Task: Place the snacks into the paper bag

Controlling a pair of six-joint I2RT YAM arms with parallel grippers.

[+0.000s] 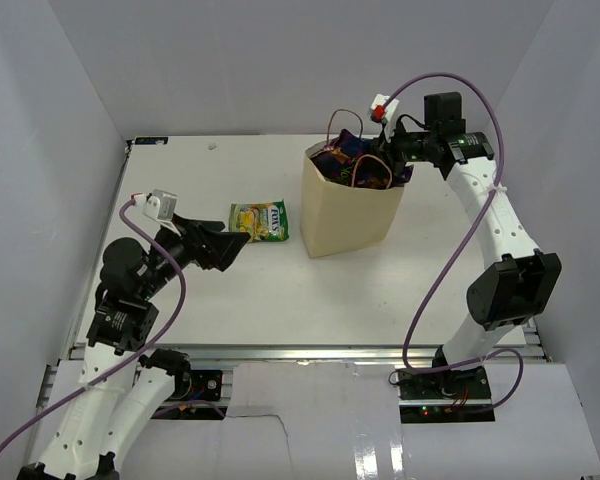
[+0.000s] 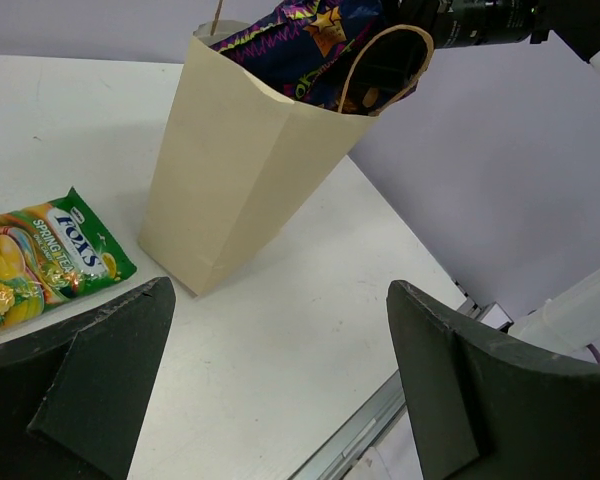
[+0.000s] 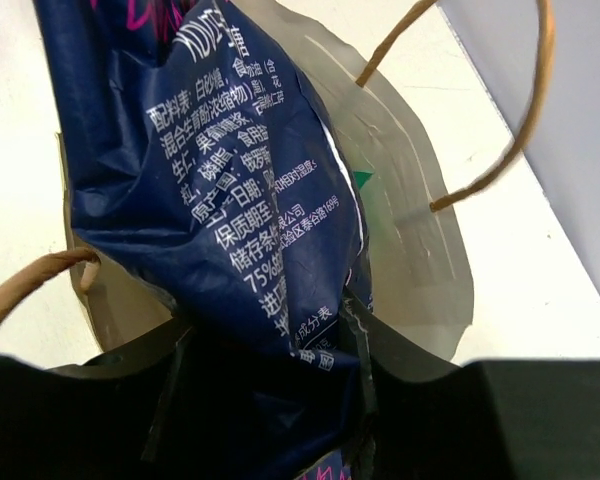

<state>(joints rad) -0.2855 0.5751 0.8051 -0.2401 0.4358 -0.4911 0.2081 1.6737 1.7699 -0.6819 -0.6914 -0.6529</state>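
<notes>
The tan paper bag (image 1: 345,215) stands upright mid-table; it also shows in the left wrist view (image 2: 240,170) and from above in the right wrist view (image 3: 410,220). My right gripper (image 1: 392,168) (image 3: 265,360) is at the bag's mouth, shut on the dark blue bag (image 3: 210,180), which sticks out of the opening (image 1: 342,152) (image 2: 300,45). Other packets inside are mostly hidden. The green-yellow pack (image 1: 259,220) (image 2: 40,260) lies flat left of the paper bag. My left gripper (image 1: 230,245) (image 2: 280,340) is open and empty, just left of that pack, above the table.
The paper bag's two loop handles (image 3: 480,130) stand up around the right gripper. White walls enclose the table on three sides. The table's metal front edge (image 2: 380,420) shows low in the left wrist view.
</notes>
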